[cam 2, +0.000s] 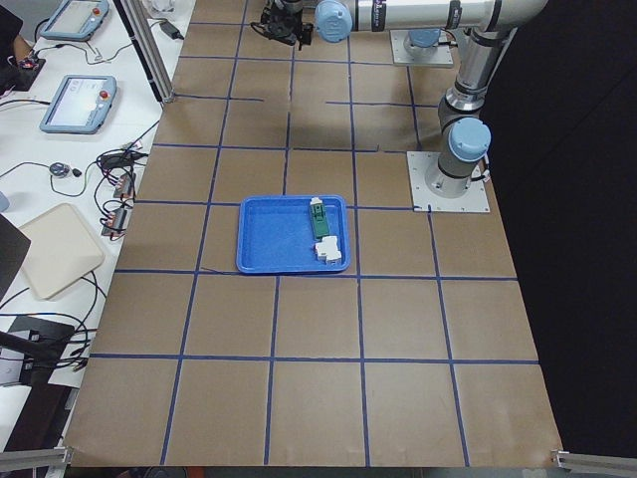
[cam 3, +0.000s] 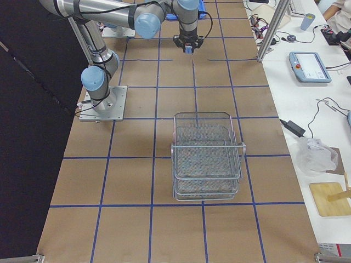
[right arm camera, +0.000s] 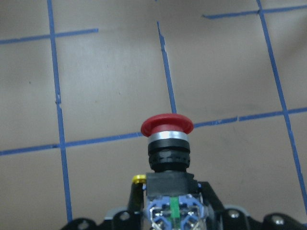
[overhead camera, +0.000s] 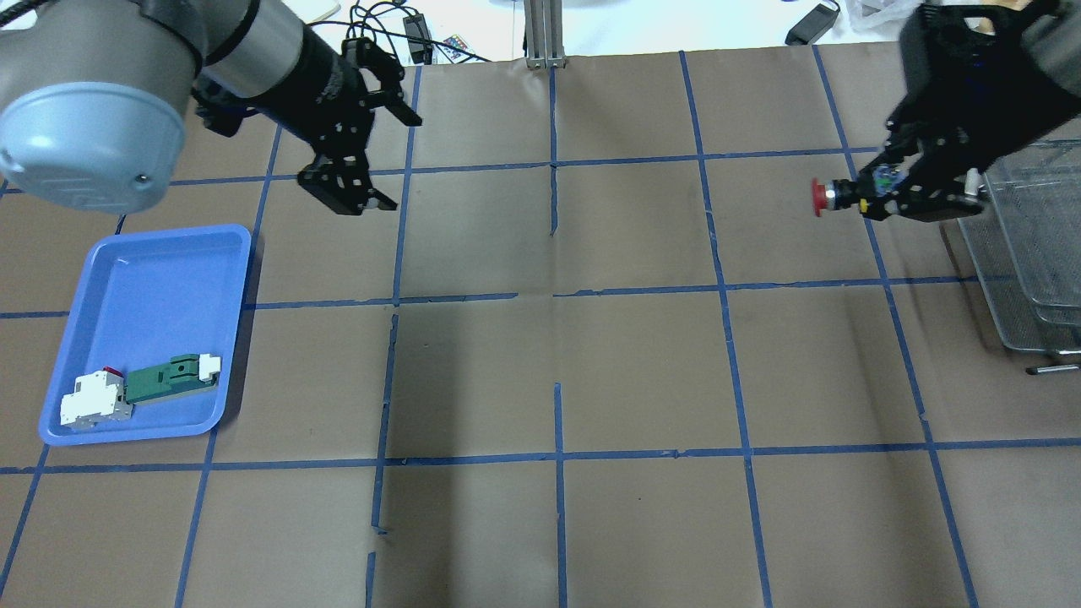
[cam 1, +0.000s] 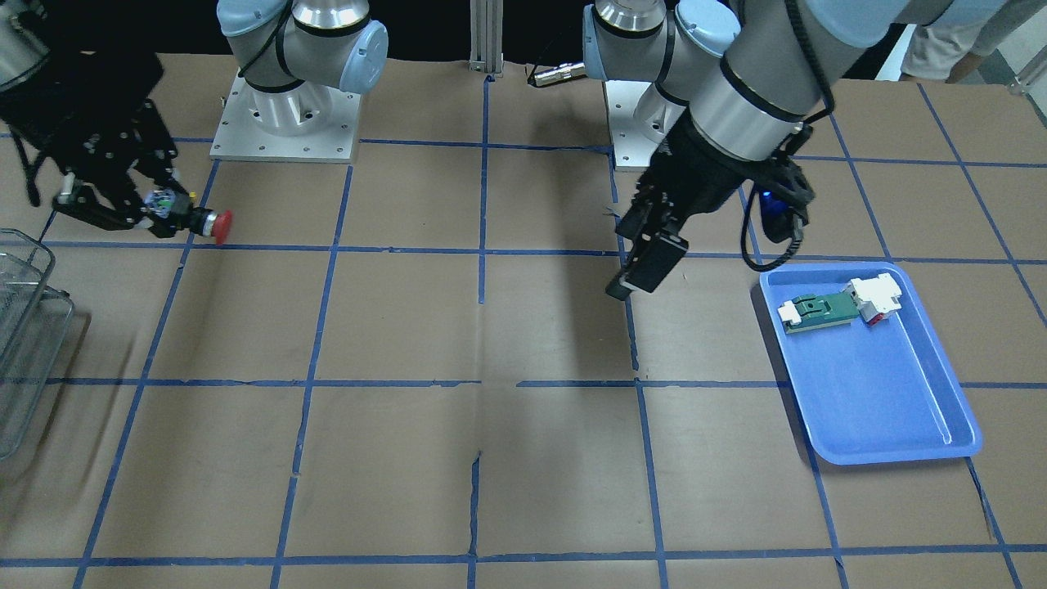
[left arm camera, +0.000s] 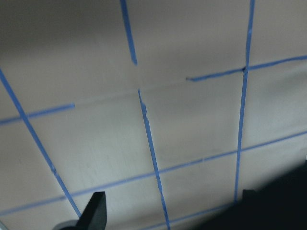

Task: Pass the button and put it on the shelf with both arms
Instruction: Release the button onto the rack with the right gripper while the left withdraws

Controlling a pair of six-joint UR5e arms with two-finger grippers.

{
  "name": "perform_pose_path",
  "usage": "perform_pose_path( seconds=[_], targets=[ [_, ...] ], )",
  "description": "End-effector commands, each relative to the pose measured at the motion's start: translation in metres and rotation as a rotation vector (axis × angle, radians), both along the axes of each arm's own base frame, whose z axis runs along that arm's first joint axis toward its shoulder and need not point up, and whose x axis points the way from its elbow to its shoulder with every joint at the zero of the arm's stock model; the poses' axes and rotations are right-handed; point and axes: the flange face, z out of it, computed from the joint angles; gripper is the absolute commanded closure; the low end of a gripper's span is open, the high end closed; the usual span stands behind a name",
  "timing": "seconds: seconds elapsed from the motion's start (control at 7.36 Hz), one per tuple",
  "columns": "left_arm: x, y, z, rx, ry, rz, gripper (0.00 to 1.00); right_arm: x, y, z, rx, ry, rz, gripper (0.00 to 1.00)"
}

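The button point(overhead camera: 847, 196) is in the grip of the right gripper point(overhead camera: 893, 189), the jaws closed on the blue-white-green block at its back. The black collar and red cap stick out free in front. The right wrist view shows the same hold, with the cap point(right arm camera: 167, 125) leading and brown paper beyond it. The button appears to hang above the bench point(overhead camera: 633, 355) rather than rest on it.

Its long axis lies roughly level. The cap points toward the middle of the bench, while the shelf point(overhead camera: 1032, 245) stands on the opposite side, just beside the back of the right gripper. The coming move looks like a carry away from the way the cap points, toward the wire rack. The mesh and rod frame are close enough to catch a finger.

The left gripper point(overhead camera: 390, 160) hovers well apart across the bench, jaws wide and empty. It is near the blue tray point(overhead camera: 152, 287), which holds a green-and-white part point(overhead camera: 173, 375) and a white block point(overhead camera: 95, 404). The right arm is much the nearer to the shelf, so the pass itself seems done and the placing falls to that arm alone.
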Motion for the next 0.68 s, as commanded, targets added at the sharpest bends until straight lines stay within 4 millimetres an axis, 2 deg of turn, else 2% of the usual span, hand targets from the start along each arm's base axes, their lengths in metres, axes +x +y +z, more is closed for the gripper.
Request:
perform_pose_path(
  seconds=[0.0, 0.14, 0.27, 0.54],
  targets=[
    [0.062, 0.008, -0.001, 0.038, -0.144, -0.186, 0.00, -0.136, 0.016, -0.033, 0.028, 0.081, 0.113, 1.00],
    [0.075, 0.013, 0.009, 0.005, -0.239, -0.319, 0.00, -0.192, 0.029, -0.045, 0.024, 0.074, 0.066, 1.00],
    [0.074, 0.025, 0.028, -0.047, -0.257, -0.413, 0.00, -0.228, 0.017, -0.074, 0.010, 0.080, 0.104, 1.00],
    [0.068, 0.039, 0.027, -0.093, -0.284, -0.697, 0.00, -0.288, -0.001, -0.083, -0.021, 0.109, 0.064, 1.00]
  ],
)
